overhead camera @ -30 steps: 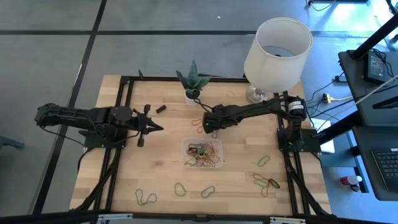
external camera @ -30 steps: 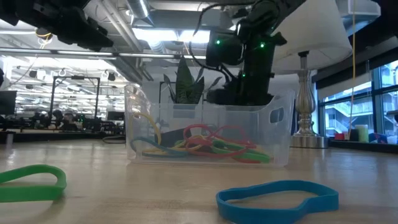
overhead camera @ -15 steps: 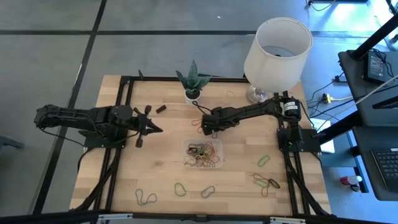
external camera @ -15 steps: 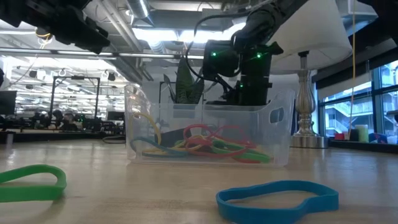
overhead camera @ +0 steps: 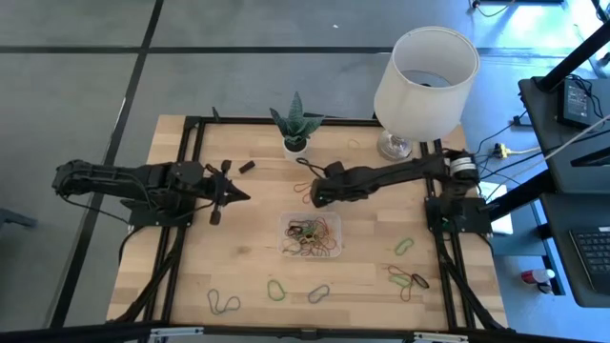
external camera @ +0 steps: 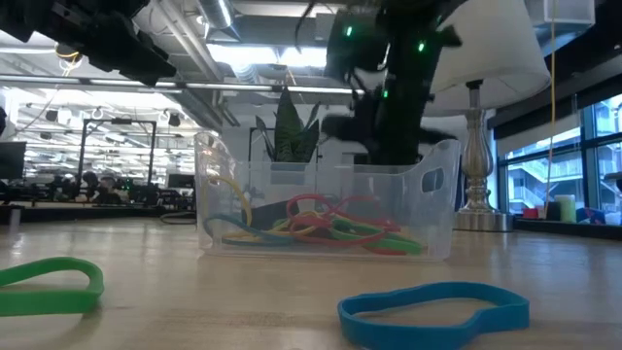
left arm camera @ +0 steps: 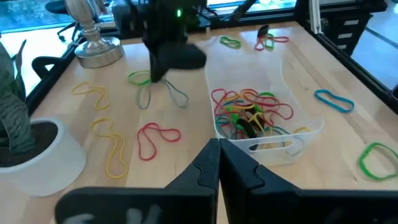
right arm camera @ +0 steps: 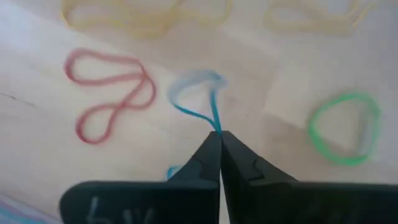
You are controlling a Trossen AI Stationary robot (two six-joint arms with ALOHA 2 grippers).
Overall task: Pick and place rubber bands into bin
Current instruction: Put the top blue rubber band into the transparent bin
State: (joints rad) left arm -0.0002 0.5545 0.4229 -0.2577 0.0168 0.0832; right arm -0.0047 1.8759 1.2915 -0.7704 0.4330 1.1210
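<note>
The right gripper (right arm camera: 219, 138) is pinching a thin blue rubber band (right arm camera: 198, 99) between its closed fingertips, just off the wood on the far side of the bin (overhead camera: 311, 235). Only a short stretch of the loop is caught at the very tips, so the grip looks shallow. A red band (right arm camera: 109, 92) and a green band (right arm camera: 343, 127) are lying close beside it, and yellowish ones farther off. To do this step well, the arm should be lifting straight up and slowly, so the loop is hanging free of its neighbours, then carrying it toward the near side until it is hanging over the middle of the bin, which is already holding a tangle of bands. The left gripper (overhead camera: 232, 194) is waiting closed and empty, well left of the bin.
</note>
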